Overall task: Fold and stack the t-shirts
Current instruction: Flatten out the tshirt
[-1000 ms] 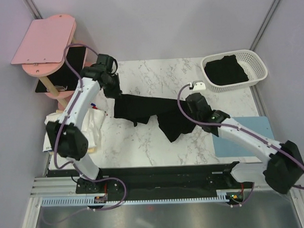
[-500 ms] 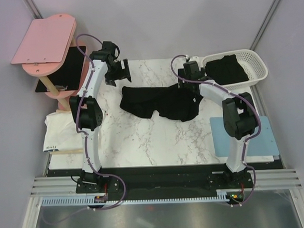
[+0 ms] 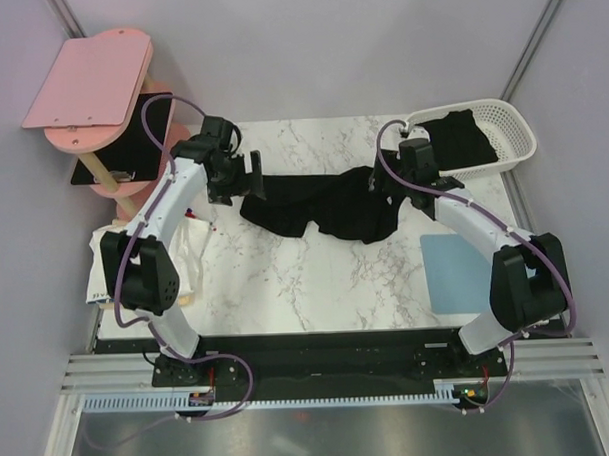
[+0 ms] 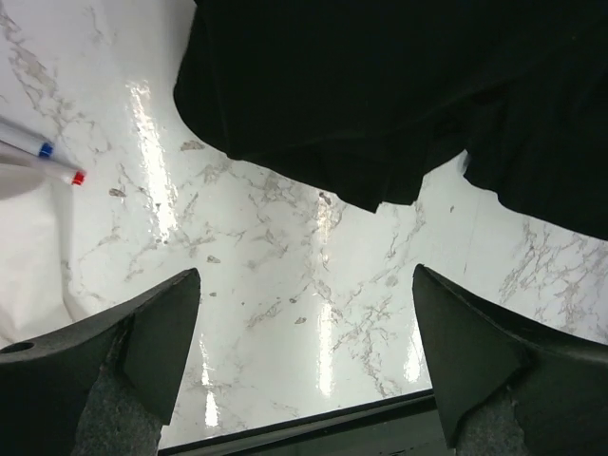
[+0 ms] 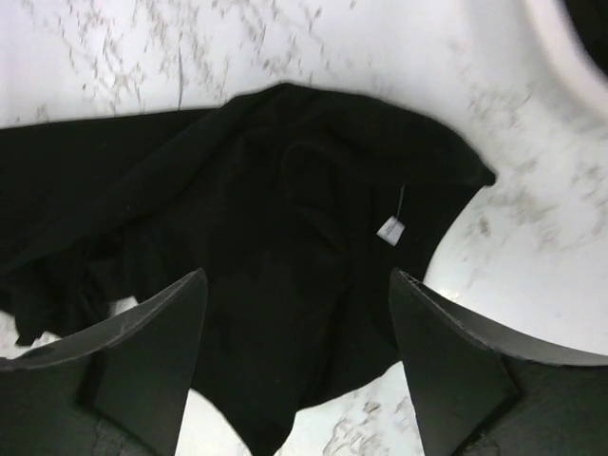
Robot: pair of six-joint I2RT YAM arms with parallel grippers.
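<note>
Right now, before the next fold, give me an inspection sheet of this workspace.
Surface: marble table, glossy, glare in the left wrist view.
Job's things: black t-shirt crumpled mid-table, unfolded; black fabric in the white basket, far right corner; white garment at the left edge.
Clutter: pens by the white garment; light blue mat at right.
Grippers: left gripper open, empty, over marble at the shirt's edge; right gripper open, empty, above the shirt.
Cables: purple cables looped along both arms.
Surroundings: pink stand with a dark panel, far left; plain walls.

Two black t-shirts (image 3: 329, 202) (image 3: 460, 143), one white garment (image 3: 104, 280), one basket (image 3: 519, 140).
</note>
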